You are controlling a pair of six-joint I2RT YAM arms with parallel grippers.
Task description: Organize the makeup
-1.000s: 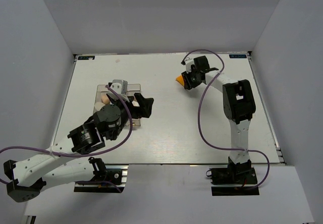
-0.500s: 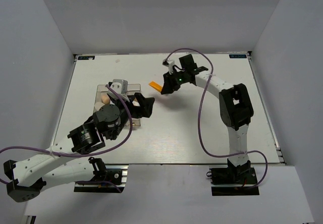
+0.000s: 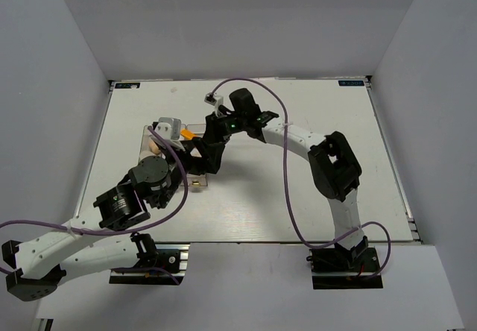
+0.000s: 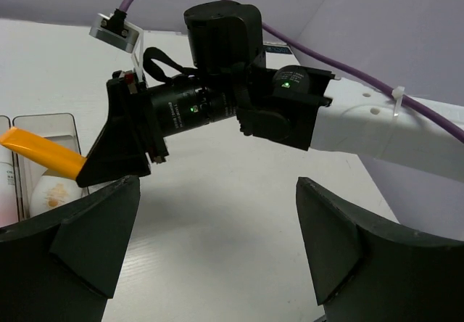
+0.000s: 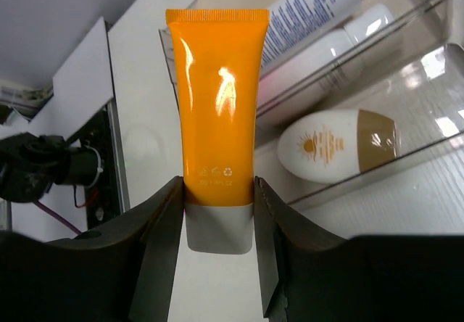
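- My right gripper (image 5: 217, 206) is clamped on the orange tube (image 5: 217, 104), capped end between both fingers.
- Tube hangs above the organizer box (image 5: 424, 28), near the white sunscreen bottle.
- My left gripper (image 4: 217, 224) gapes wide, high above the table.

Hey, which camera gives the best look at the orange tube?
Right wrist: the whole orange tube shows, its cap end clamped in the right gripper. Left wrist shows only its crimped end beyond that gripper; the top view shows just an orange sliver.
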